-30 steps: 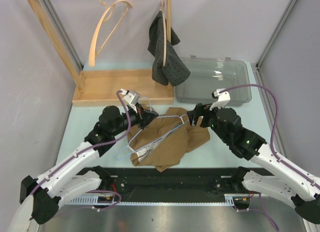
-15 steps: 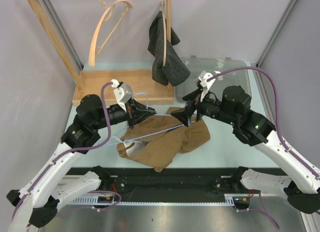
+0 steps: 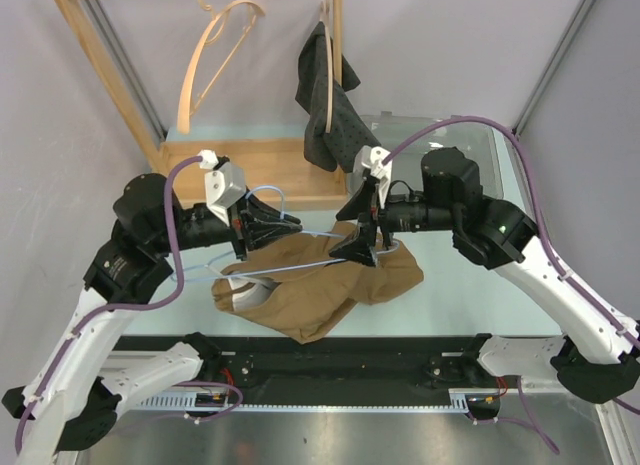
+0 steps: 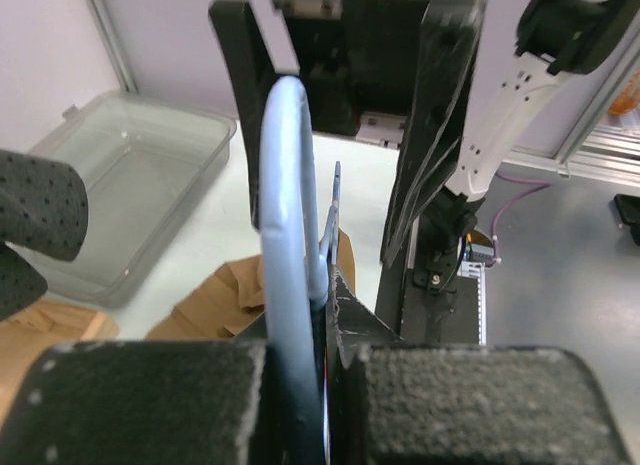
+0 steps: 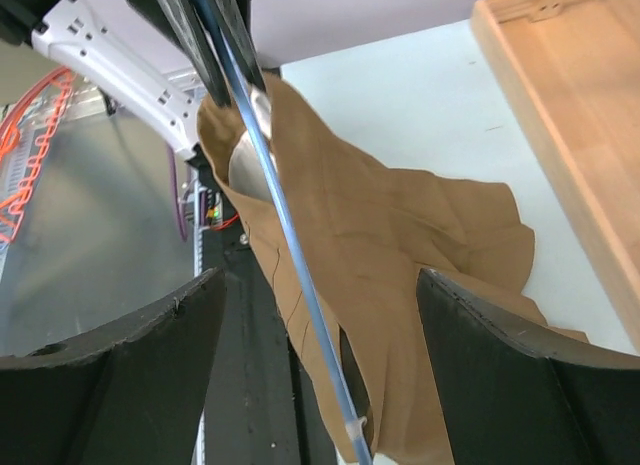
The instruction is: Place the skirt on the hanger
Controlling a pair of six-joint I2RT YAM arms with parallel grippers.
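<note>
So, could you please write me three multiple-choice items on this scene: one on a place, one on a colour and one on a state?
1. Where does the dark cloth hang? A on the wooden rack; B in the clear bin; C on the table.
2. What colour is the skirt? A grey; B brown; C white.
3. How is the right hand? A shut on the skirt; B open; C out of view.
Answers: A, it hangs under the rack's top bar; B, brown in the top view; B, its fingers stand apart around the hanger.

Wooden rack, dark dotted garment hanging from it, clear plastic bin beside its base
</note>
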